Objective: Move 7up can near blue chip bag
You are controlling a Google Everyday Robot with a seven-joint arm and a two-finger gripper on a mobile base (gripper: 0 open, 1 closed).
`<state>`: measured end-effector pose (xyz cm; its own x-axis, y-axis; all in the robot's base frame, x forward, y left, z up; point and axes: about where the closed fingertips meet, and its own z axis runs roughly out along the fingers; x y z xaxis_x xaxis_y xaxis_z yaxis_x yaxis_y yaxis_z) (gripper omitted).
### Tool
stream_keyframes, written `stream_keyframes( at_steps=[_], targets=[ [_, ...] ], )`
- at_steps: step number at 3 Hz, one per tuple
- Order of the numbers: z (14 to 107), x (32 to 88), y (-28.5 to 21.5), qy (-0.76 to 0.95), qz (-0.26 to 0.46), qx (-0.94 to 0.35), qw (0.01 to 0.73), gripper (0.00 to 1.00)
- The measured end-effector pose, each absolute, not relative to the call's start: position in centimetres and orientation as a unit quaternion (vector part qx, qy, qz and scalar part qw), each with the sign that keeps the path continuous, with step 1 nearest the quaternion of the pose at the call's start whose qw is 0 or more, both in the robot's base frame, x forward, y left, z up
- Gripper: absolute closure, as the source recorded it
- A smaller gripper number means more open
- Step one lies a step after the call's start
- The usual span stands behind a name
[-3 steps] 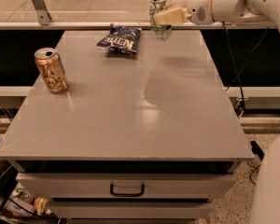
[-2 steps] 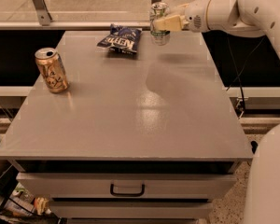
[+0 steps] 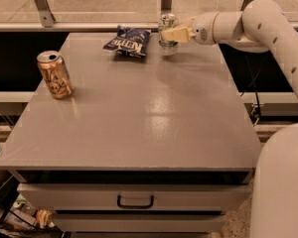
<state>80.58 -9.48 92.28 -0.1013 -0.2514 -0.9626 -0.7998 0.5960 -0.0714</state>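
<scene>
The 7up can (image 3: 167, 34), silvery with a green band at its base, stands upright at the far edge of the grey table (image 3: 139, 118). It is just right of the blue chip bag (image 3: 128, 41), which lies flat with white lettering. My gripper (image 3: 172, 34) reaches in from the right, with a cream finger lying across the can's side. The white arm (image 3: 258, 26) extends along the far right of the table.
A gold-orange can (image 3: 54, 74) stands upright near the table's left edge. A drawer with a dark handle (image 3: 135, 201) is under the table front. A metal rail and window frame (image 3: 89, 26) run behind the table.
The gripper and the 7up can have moved left and a little down, closer to the chip bag. The bag and the gold-orange can have not moved.
</scene>
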Motion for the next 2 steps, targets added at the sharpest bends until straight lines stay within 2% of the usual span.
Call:
stream_keyframes(
  at_steps=[1,2],
  targets=[
    [90.94,81.05,-9.44,0.708,0.237,-0.371,0.553,1.00],
    [90.88,81.07,-9.09,0.707,0.240,-0.372,0.552,0.81]
  ],
)
